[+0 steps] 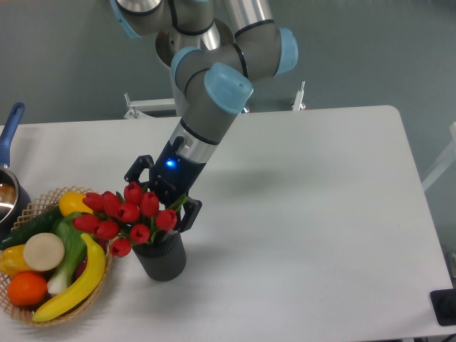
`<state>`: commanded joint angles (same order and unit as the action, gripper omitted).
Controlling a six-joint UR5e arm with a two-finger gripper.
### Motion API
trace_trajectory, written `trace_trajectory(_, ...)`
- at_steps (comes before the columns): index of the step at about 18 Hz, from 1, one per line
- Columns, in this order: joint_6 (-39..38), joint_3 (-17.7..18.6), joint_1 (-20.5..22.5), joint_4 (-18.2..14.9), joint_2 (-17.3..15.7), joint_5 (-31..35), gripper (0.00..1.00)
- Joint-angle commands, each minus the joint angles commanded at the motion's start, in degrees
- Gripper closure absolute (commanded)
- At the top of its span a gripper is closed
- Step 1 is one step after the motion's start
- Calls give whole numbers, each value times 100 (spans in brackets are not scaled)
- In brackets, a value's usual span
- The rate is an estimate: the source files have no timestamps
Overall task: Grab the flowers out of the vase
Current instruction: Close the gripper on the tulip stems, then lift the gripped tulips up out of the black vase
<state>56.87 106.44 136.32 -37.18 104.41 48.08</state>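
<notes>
Fixed camera, sole view.

Item: white rectangular table (306, 185), rounded corners, carrying all listed objects.

Item: small dark grey, near-black cylindrical vase with horizontal ribs (162, 256), upright, near the table's front edge, towards its left end.

Item: bunch of red tulip buds on green stems with narrow green leaves (125, 216), seated in the vase. The buds fanned up and to the left, the outermost overhanging the basket rim.

Item: black two-finger gripper (163, 195) on a grey arm with pale blue joint caps (214, 100), a blue light lit at the wrist. The gripper was angled down and to the left, its fingers spread wide, one finger (135, 169) behind the upper buds and the other just right of the bunch above the vase mouth. The bunch lay partly between the fingers; contact could not be judged, and nothing was held.

Item: round woven wicker basket (14, 303), at the front left corner, just beside the vase. Contents: toy fruit and vegetables, including a yellow banana (75, 281), an orange (27, 288), a white round piece (43, 251) and a dark green cucumber (32, 226).

Item: saucepan with a blue handle (8, 128), at the left edge, cut off by the frame.
</notes>
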Motion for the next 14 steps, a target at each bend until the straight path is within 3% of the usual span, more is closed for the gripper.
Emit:
trace_trajectory(1,0,0,0,0,0,0,0)
trace_trajectory(4,9,0,0,9,0,-9,34)
trace_trajectory(8,9,0,9,0,0,-79,50)
trace_trajectory(14,0,-9,35,0,0,-246,63)
